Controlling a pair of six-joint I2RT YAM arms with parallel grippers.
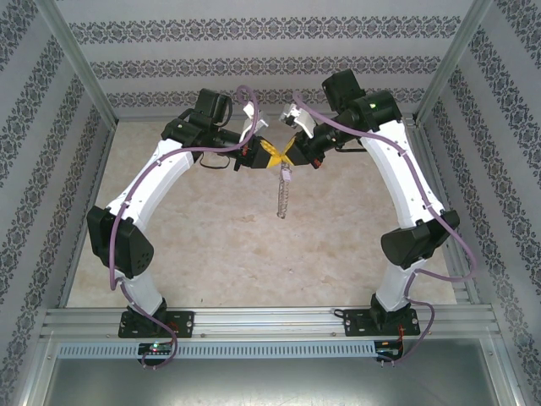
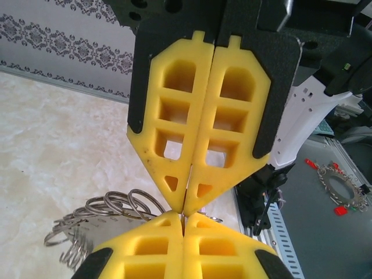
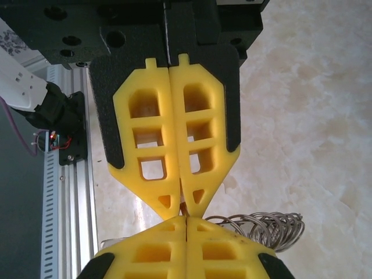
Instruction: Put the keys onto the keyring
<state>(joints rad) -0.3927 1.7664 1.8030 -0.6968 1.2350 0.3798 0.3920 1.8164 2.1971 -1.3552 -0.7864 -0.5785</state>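
Above the table's middle, my left gripper [image 1: 269, 153] and right gripper [image 1: 292, 153] meet tip to tip, both shut. The keyring [image 1: 282, 196] hangs below them, a thin grey hoop strung with silvery rings. In the left wrist view my left gripper [image 2: 184, 220] pinches a thin metal edge, with the keyring's [image 2: 107, 210] silvery rings bunched to the left. In the right wrist view my right gripper [image 3: 186, 221] is shut at the same spot, and the keyring [image 3: 268, 226] spreads to the right. A pale lilac speck [image 1: 286, 175], perhaps the key, sits just under the fingertips.
The beige marbled table [image 1: 211, 245] has patterned walls around it and an aluminium rail [image 1: 270, 321] along its near edge. In the left wrist view another ring with red pieces [image 2: 340, 187] lies on a grey surface beyond the rail.
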